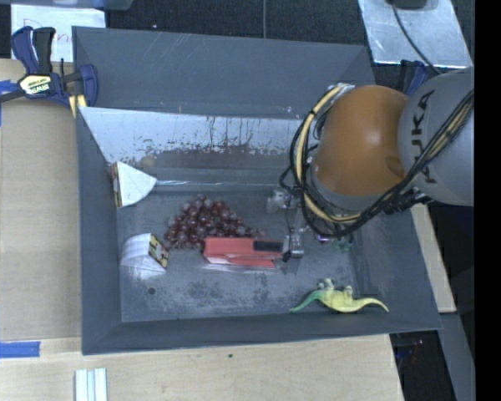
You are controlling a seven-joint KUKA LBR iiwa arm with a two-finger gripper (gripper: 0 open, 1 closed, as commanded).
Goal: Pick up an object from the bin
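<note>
My gripper (291, 244) hangs low under the orange wrist cover, at the right end of a red stapler (234, 251) that lies in the middle of the bin floor. A dark piece at the stapler's right end sits right against the gripper. A bunch of dark purple grapes (204, 220) lies just to the upper left of the stapler. A yellow-green toy dinosaur (341, 300) lies near the front wall, below and to the right of the gripper.
A white roll with a yellow-and-black label (144, 255) lies at the left of the floor. A white wedge-shaped piece (134, 183) leans in the back left corner. The arm and its cables cover the bin's right side.
</note>
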